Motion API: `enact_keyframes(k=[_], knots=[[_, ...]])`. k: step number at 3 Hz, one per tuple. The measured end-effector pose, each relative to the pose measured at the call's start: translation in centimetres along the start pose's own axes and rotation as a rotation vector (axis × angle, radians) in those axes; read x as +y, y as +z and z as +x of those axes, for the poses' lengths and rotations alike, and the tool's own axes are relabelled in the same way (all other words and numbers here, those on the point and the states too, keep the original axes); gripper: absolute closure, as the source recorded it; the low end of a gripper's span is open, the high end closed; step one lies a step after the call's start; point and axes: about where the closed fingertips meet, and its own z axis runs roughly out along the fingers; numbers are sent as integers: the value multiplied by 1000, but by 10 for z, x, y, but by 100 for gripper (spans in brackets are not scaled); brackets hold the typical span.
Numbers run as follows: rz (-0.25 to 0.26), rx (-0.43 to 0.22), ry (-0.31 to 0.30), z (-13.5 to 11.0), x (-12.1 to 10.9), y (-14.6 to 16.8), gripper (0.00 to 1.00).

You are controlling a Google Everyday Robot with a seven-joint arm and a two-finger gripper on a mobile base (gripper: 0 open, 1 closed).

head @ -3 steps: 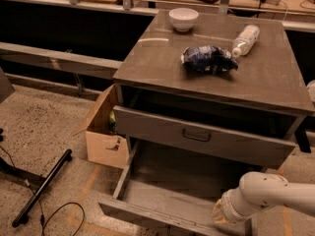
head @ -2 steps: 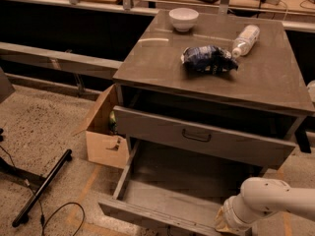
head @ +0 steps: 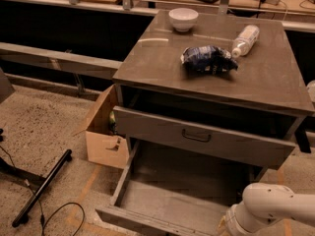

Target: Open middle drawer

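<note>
Middle drawer (head: 167, 200), standing far out at 6 o'clock beneath the taller-fronted drawer (head: 157, 131): stiff sheet metal, probably light and free-sliding, best gripped at its front's centre; gripper (head: 229, 227) at 5 o'clock, whether open or closed cannot be told.

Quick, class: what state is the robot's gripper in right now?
Gripper: at the bottom edge of the view, beside the pulled-out shallow grey metal drawer; open or closed cannot be told.
</note>
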Motion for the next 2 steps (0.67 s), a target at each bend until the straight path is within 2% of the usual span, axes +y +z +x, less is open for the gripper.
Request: enact_keyframes(k=[1,2], knots=[[-55,8,27,0,37,-3,100],[-49,7,30,-1,38,-7,100]])
